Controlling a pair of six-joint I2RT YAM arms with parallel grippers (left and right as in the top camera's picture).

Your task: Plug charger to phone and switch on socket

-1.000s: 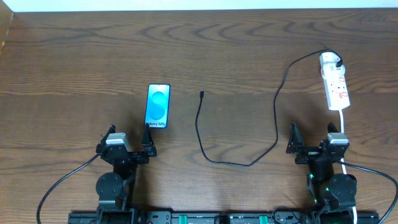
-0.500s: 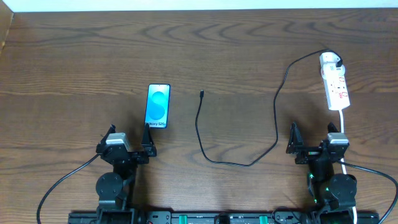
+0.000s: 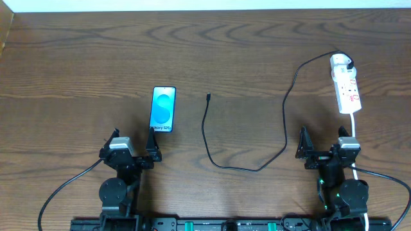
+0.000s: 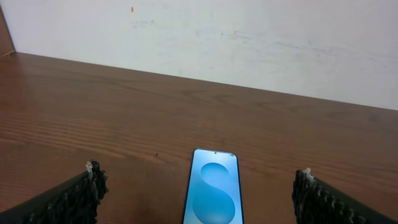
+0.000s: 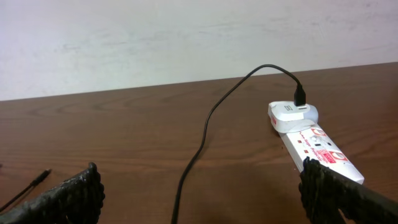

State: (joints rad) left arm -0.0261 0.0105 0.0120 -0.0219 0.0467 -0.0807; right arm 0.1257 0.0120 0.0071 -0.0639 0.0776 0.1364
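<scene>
The phone (image 3: 163,109) lies flat, blue screen up, left of centre; the left wrist view has the phone (image 4: 212,196) straight ahead between my fingers. My left gripper (image 3: 133,147) stands open just below it, holding nothing. The charger (image 3: 257,128) is a thin black cable snaking from its free tip (image 3: 209,97) to a white plug head (image 3: 341,62) seated in the socket (image 3: 347,86), a white power strip at the right. My right gripper (image 3: 322,145) stands open below the socket, empty. In the right wrist view the charger (image 5: 205,134) runs ahead and the socket (image 5: 314,142) lies to the right.
The socket's white cord (image 3: 354,125) runs down past my right arm. A pale wall (image 4: 249,43) borders the table's far edge. Bare brown wood lies between the phone and the cable tip.
</scene>
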